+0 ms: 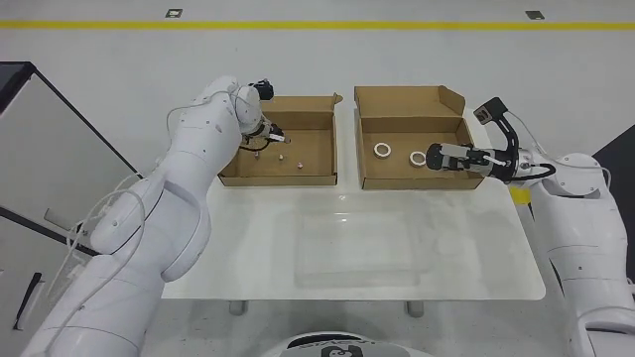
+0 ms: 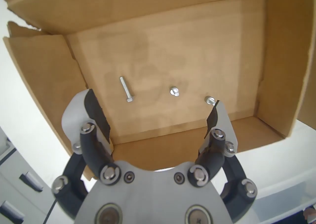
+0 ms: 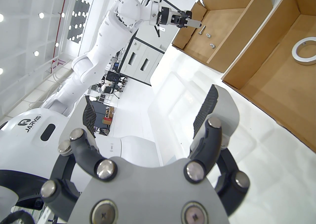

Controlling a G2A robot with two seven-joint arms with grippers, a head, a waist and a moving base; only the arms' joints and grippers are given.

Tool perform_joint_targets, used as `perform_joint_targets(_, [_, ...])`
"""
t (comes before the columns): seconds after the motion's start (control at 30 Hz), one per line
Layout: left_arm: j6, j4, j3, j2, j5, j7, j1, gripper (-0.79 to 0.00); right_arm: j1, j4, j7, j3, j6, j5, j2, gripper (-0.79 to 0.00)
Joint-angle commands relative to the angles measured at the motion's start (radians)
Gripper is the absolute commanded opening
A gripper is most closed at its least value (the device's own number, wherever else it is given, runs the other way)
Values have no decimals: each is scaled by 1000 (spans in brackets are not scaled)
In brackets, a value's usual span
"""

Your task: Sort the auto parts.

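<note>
Two open cardboard boxes stand side by side at the back of the white table. On the floor of the left box (image 1: 316,149) lie three small silver bolts: one on its side (image 2: 127,89), two more (image 2: 174,91) (image 2: 209,99) beside it. My left gripper (image 2: 153,100) hovers open over that box (image 1: 278,139), nothing between its fingers. The right box (image 1: 397,171) holds two silver rings (image 1: 381,149) (image 1: 418,159); one ring (image 3: 304,52) also shows in the right wrist view. High above the table, in front of the right box, my right gripper (image 1: 434,156) is open and holds nothing.
A clear plastic tray (image 1: 362,248) sits on the table in front of the boxes, nearer to me. Both boxes have raised flaps along their far sides. A grey cabinet (image 1: 40,149) stands off the table's left side.
</note>
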Motion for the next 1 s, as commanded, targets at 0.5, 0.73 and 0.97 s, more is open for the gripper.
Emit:
perform_joint_targets(0.5, [-485, -337, -216, 188, -269, -170, 116, 0, 0, 0, 0, 0, 0, 0, 0, 0])
perform_joint_targets(0.73, [-348, -997, -399, 358, -415, -308, 435, 0, 0, 0, 0, 0, 0, 0, 0, 0])
perform_joint_targets(0.97, [-290, -1407, -566, 486, -503, -366, 691, 0, 0, 0, 0, 0, 0, 0, 0, 0])
